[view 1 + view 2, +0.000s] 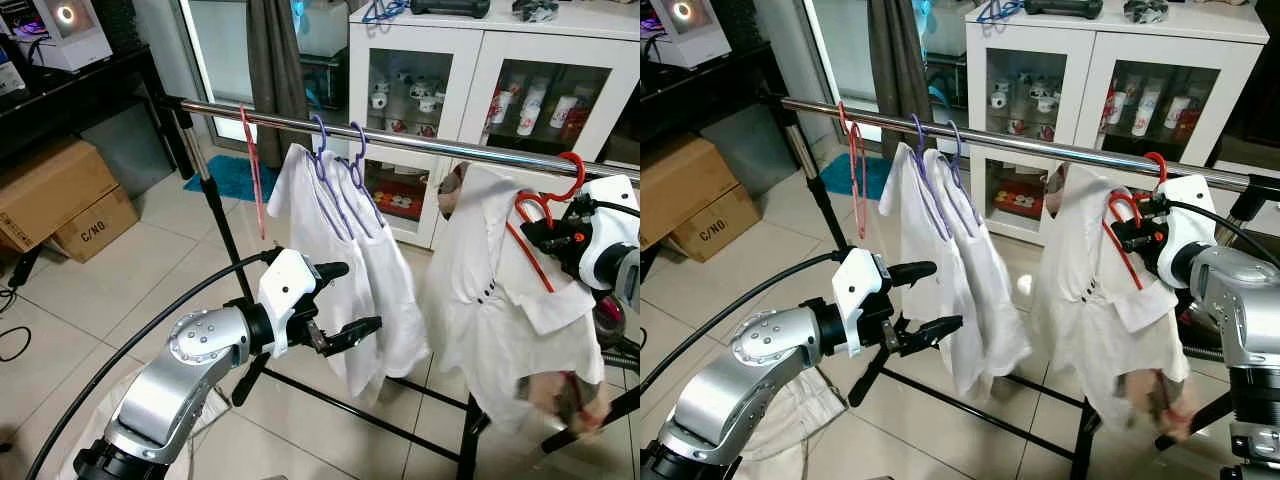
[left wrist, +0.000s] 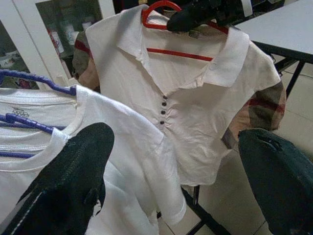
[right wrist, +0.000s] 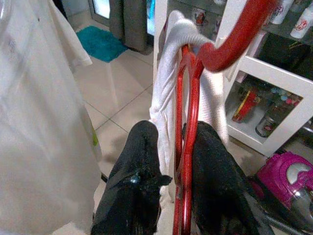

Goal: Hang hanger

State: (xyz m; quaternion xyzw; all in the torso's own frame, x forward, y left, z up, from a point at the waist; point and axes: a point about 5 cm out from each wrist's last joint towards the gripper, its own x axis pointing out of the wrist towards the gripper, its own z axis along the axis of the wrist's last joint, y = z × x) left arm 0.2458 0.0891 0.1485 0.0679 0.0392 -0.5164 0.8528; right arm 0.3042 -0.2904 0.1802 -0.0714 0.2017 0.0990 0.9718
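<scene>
A steel clothes rail [image 1: 420, 143] is being spanned across the scene in front of a white glass-door cabinet [image 1: 480, 70], with two white T-shirts [image 1: 345, 260] on purple hangers [image 1: 335, 165] and an empty pink hanger [image 1: 252, 165] hanging from it. A white polo shirt [image 1: 490, 300] on a red hanger [image 1: 545, 215] is being held just beneath the rail's right part, the hook not resting on the bar, pinched at its neck by the right pincer [image 3: 178, 161]. The left pincer [image 1: 345, 300] is being held spread and empty beside the T-shirts.
</scene>
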